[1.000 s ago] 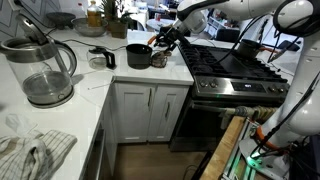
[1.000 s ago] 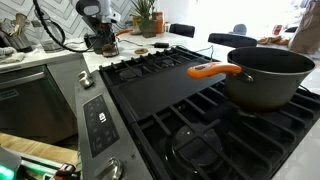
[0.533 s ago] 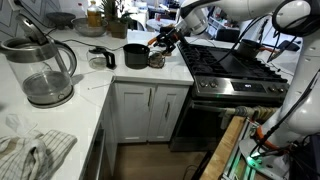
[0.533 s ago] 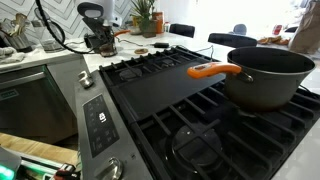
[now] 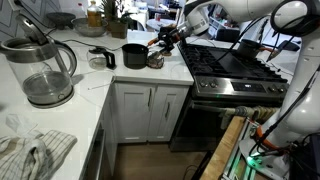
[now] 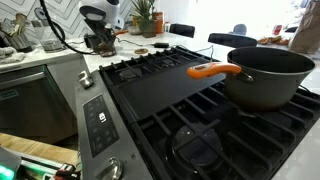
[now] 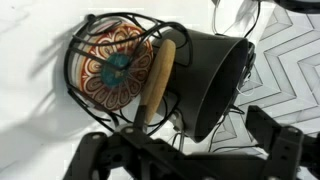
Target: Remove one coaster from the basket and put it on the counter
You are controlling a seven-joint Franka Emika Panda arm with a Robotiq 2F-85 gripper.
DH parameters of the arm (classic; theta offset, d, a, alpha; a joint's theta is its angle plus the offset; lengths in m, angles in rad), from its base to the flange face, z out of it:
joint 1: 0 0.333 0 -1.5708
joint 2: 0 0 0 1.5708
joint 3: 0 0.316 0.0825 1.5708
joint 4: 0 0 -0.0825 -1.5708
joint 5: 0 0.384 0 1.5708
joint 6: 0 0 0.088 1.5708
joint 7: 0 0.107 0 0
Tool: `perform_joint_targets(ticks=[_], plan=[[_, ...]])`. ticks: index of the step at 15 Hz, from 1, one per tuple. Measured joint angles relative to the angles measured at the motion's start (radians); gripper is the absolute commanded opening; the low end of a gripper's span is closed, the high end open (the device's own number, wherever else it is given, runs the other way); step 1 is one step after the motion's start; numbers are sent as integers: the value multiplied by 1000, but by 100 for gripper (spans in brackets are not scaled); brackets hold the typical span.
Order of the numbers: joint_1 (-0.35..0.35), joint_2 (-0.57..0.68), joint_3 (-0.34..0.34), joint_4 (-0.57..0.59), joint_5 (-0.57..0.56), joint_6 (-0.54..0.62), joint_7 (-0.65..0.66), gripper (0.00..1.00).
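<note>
In the wrist view a round wire basket lies on the white counter and holds a brown-orange patterned coaster with a teal centre. A wooden utensil handle crosses the basket's right side, next to a black pot. My gripper hangs open above them, its dark fingers wide apart with nothing between. In an exterior view the gripper hovers over the small basket beside the pot. Only the top coaster shows.
A glass kettle and a crumpled cloth sit on the near counter. The black gas stove is right of the basket. A big pot with an orange handle stands on the stove. Plants line the back wall.
The arm has shifted slightly over the basket and pot. The jaws have stayed open and nothing has been picked up.
</note>
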Motion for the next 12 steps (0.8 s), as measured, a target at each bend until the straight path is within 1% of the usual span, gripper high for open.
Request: perform_joint_targets(ticks=[2, 5, 8, 12], plan=[[-5, 0, -1, 0, 55, -37, -54, 100], [-12, 6, -10, 3, 126, -146, -110, 100], [-17, 30, -28, 15, 186, -268, -122, 100], [-18, 72, -55, 39, 247, -369, -123, 100]])
